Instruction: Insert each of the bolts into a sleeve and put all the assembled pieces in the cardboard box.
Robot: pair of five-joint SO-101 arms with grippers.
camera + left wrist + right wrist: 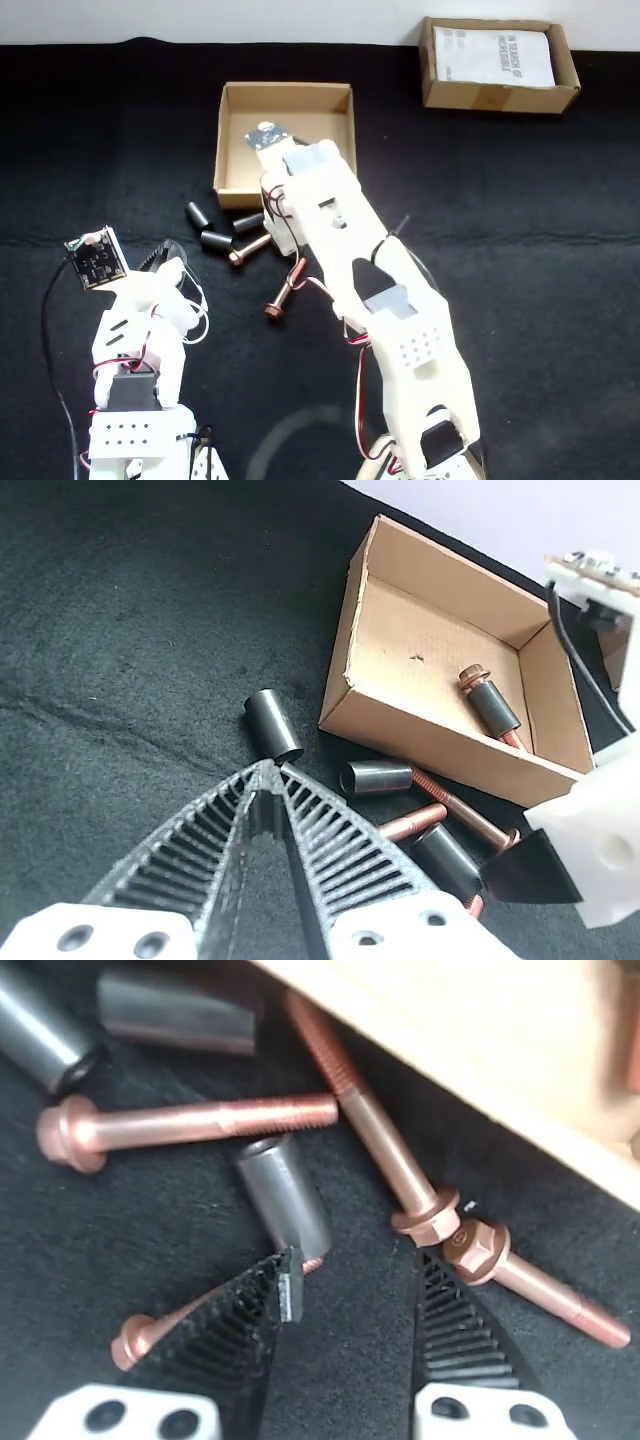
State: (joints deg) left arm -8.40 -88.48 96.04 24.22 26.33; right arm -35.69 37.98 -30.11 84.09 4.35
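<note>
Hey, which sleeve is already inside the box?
The sleeve fitted on a bolt, lying in the box by its wall. The other four sleeves lie outside on the cloth.

The bolts (190,1125) are copper-pink; the sleeves (273,725) dark grey steel; the cardboard box (430,660) plain tan. The desk (520,250) is black cloth; the arms (400,330) white; a second box (497,97) the same tan, its paper (495,55) white; the left end effector (266,780) and right end effector (355,1275) have black ridged fingers (330,840).
</note>
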